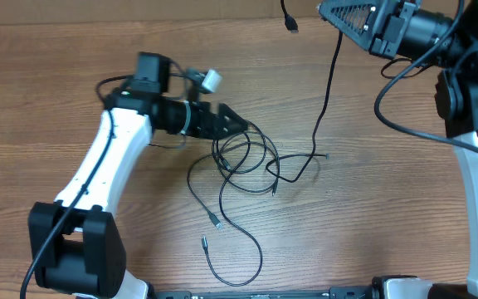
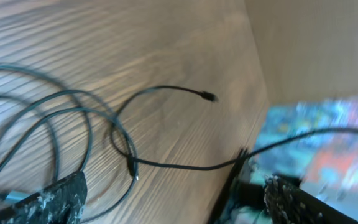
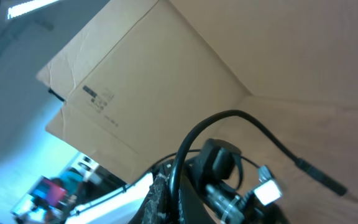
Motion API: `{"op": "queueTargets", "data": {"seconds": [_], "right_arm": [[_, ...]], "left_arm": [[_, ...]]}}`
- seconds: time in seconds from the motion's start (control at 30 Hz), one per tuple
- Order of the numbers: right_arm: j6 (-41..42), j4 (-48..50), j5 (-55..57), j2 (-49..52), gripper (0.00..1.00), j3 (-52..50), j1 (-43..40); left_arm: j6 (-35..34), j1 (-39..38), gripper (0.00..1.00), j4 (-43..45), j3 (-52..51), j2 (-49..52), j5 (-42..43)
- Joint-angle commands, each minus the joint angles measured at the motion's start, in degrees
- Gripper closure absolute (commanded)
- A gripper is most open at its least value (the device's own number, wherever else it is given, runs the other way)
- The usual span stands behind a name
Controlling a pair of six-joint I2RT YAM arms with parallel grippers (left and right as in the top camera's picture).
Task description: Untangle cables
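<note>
A tangle of thin black cables (image 1: 247, 162) lies in loose loops on the wooden table, with plug ends trailing toward the front (image 1: 214, 221). My left gripper (image 1: 241, 126) hovers at the tangle's left edge, open; in the left wrist view its fingers (image 2: 61, 199) stand wide apart over the loops (image 2: 73, 112), holding nothing. One cable (image 1: 330, 83) rises from the tangle to my right gripper (image 1: 332, 15) at the back right. That gripper (image 3: 173, 193) is shut on the cable (image 3: 229, 118), whose plug end (image 3: 322, 177) hangs free.
A cardboard wall (image 3: 166, 74) closes off the table's far side. The left arm's white links (image 1: 98, 174) cross the left half of the table, and the right arm (image 1: 471, 124) stands along the right edge. A loose plug (image 2: 209, 96) lies near the table's edge.
</note>
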Motion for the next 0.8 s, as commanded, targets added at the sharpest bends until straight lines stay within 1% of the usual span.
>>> {"op": "queueTargets", "data": {"seconds": [0.0, 0.07, 0.13, 0.3, 0.43, 0.5, 0.63, 0.73, 0.77], "right_arm": [[3.98, 0.11, 0.59, 0.42, 0.96, 1.05, -0.33], [3.98, 0.15, 0.57, 0.42, 0.96, 1.05, -0.33], [3.98, 0.17, 0.59, 0.42, 0.96, 1.05, -0.33], [3.98, 0.13, 0.59, 0.42, 0.96, 1.05, -0.33], [3.98, 0.13, 0.57, 0.42, 0.96, 1.05, -0.33], [3.98, 0.13, 0.57, 0.42, 0.96, 1.05, -0.33], [3.96, 0.11, 0.57, 0.42, 0.96, 1.05, -0.33], [3.98, 0.11, 0.57, 0.42, 0.96, 1.05, -0.33], [3.96, 0.11, 0.57, 0.42, 0.96, 1.05, -0.33]], "left_arm": [[7.74, -4.5, 0.08, 0.72, -0.15, 0.48, -8.22], [8.11, -7.54, 0.07, 0.94, -0.15, 0.48, -15.17], [9.29, -10.71, 0.08, 1.36, -0.15, 0.48, -17.81], [9.53, -16.5, 0.08, 6.49, -0.15, 0.48, -16.28], [8.39, -20.41, 0.08, 11.1, -0.17, 0.59, -14.97], [6.43, -21.94, 0.08, 14.1, -0.28, 1.16, -14.97], [0.39, -24.11, 0.08, 19.5, -0.5, 3.52, -14.99], [-2.32, -25.07, 0.12, 21.94, -0.48, 6.51, -14.97], [-3.56, -25.16, 0.11, 22.8, -0.48, 7.63, -14.8]]}}
